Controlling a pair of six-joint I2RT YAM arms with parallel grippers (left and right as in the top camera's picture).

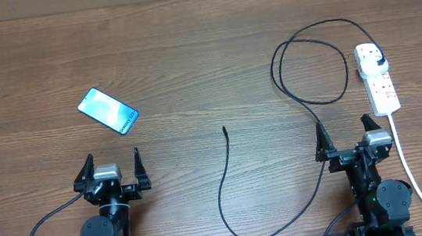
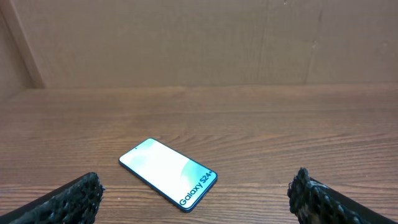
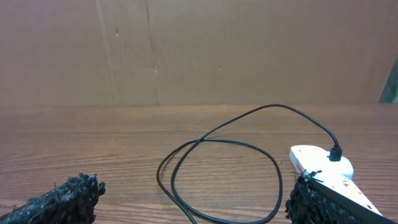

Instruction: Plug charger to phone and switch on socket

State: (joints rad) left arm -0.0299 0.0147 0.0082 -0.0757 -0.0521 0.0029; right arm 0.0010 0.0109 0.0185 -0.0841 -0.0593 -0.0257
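The phone point(image 1: 108, 111) lies flat on the left of the table, cyan screen up; in the left wrist view point(image 2: 168, 173) its "Galaxy" text faces me. My left gripper point(image 1: 111, 173) is open and empty, just in front of it point(image 2: 196, 199). The charger cable point(image 1: 309, 68) loops at the right; its black plug point(image 1: 380, 63) sits in the white socket strip point(image 1: 378, 81), and its connector tip point(image 1: 224, 130) lies free mid-table. My right gripper point(image 1: 347, 139) is open and empty point(image 3: 196, 199), in front of the loop point(image 3: 217, 177) and beside the socket point(image 3: 320, 163).
The socket's thick white cord point(image 1: 411, 172) runs down the right side past my right arm. The black cable's slack point(image 1: 274, 233) curves along the front edge between the arms. A brown wall point(image 2: 186, 37) stands behind the wooden table.
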